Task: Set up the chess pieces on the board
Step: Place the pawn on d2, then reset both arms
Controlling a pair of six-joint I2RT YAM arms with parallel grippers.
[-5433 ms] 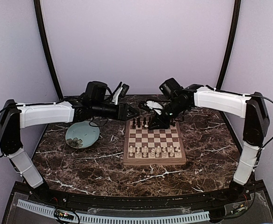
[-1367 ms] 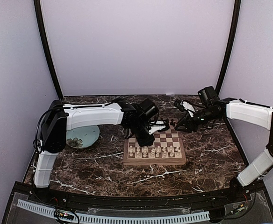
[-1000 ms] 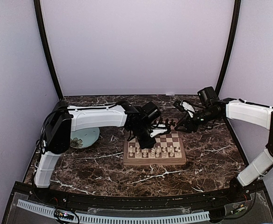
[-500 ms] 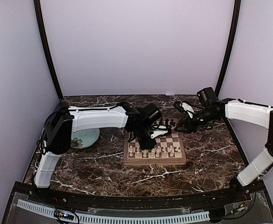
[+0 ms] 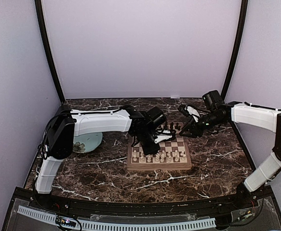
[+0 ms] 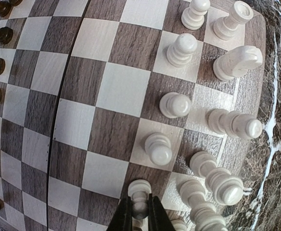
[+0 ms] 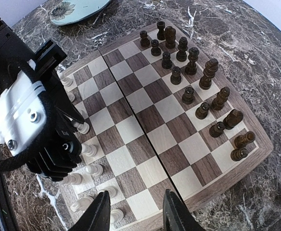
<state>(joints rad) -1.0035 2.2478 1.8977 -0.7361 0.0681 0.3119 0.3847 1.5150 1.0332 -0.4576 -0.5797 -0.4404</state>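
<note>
Cream pawn (image 6: 139, 191) clamped in the left gripper (image 6: 140, 214), jaws closed on its stem, bottom centre of the left wrist frame. Held upright over the board (image 6: 107, 91), probably to stand it in the pawn rank; base contact cannot be told. Other white pieces (image 6: 175, 104) crowd just right and could be toppled on release. Right gripper (image 7: 136, 197) hangs empty, fingers apart, over the board's upper right. Dark pieces (image 7: 188, 72) ranked upper right. Teal plate (image 7: 78, 9) upper left, clear of the work.
</note>
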